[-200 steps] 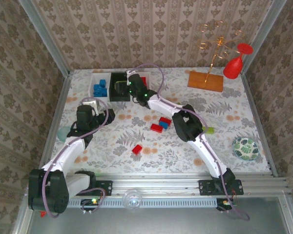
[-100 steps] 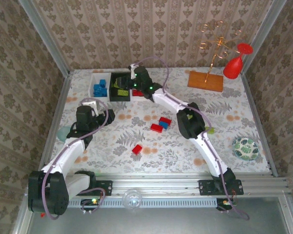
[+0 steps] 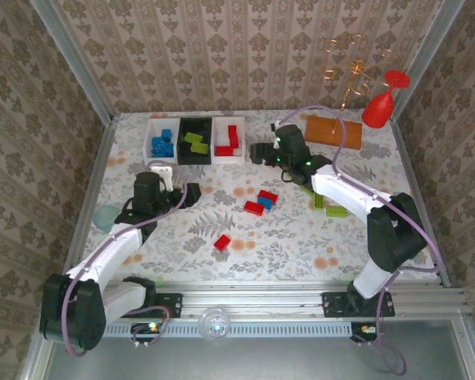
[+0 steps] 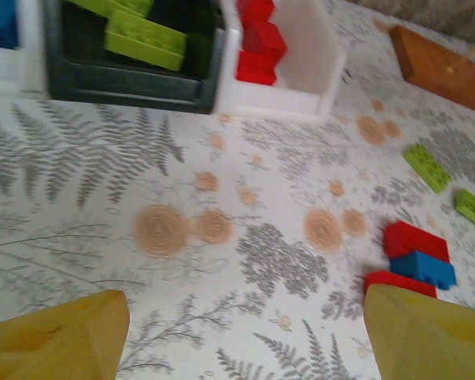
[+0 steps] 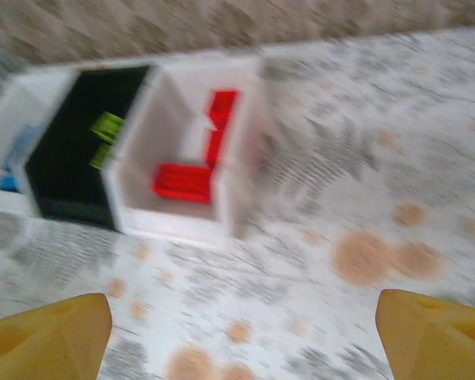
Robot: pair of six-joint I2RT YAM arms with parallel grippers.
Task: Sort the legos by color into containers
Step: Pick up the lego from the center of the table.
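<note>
The table (image 3: 301,257) was the biggest thing, and seven bricks lay loose on it. The right arm (image 3: 344,194) reached low across the table, and three green bricks (image 3: 320,196) lay just beside it. If that arm swung sideways, it could shove them far away. The left arm (image 3: 119,241) pointed toward the middle too, so the two arms could bump if both went for the same brick.

Three boxes stood in a row at the back, side by side. There was a white box (image 3: 160,124) with blue bricks, a black box (image 4: 127,81) with green ones, and another white box (image 4: 301,43) with red ones. They were so close that a brick dropped a bit to one side could land with the wrong colour.

The left gripper (image 3: 191,195) hung over the table in front of the boxes, its fingers wide apart and holding nothing. The right gripper (image 3: 257,153) was just beside the box of red bricks, with its fingers apart and empty too. A careless turn there could knock that box.

Near the middle, a red brick (image 4: 416,241), a blue brick (image 4: 425,269) and a second red brick (image 4: 400,283) touched each other. Pinching one could drag its neighbour along into the wrong box. A last red brick (image 3: 222,242) lay alone.
</note>
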